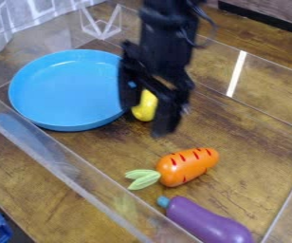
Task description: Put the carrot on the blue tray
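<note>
— Two black fingers are spread wide apart, and we see nothing held between them. Our gripper points down in the middle of the frame.

— What do we see near it?

— We see the lemon peeking out between the fingers. The blue tray sits at the left, just beside the lemon.

— Where is the carrot?

— We see it lower right of the gripper, lying on the wooden table, well apart from the tray. An eggplant lies below the carrot.
</note>
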Robot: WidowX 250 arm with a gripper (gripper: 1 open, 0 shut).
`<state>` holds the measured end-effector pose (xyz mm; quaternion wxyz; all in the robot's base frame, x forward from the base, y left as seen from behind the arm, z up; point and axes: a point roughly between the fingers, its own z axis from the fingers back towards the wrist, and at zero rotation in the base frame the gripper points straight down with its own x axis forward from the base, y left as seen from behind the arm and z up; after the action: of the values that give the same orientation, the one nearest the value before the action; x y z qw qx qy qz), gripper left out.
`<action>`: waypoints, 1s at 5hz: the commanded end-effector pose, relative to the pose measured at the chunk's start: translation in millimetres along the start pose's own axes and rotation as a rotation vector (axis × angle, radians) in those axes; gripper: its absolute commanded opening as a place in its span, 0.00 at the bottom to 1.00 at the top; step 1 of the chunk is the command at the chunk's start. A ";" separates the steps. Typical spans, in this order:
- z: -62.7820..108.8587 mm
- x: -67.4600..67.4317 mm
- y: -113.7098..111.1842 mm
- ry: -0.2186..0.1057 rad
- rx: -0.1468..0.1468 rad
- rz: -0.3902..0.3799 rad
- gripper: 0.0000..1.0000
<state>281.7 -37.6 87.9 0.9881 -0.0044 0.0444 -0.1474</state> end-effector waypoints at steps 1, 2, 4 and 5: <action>-15.9 13.0 -22.7 -0.046 0.030 -0.049 1.00; -25.3 21.5 -30.8 -0.062 0.042 -0.083 1.00; -25.0 32.2 -28.5 -0.071 0.038 -0.096 1.00; -35.0 33.5 -29.6 -0.073 0.034 -0.083 1.00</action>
<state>296.7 -73.7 40.7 0.9823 0.0048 0.0251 -0.1858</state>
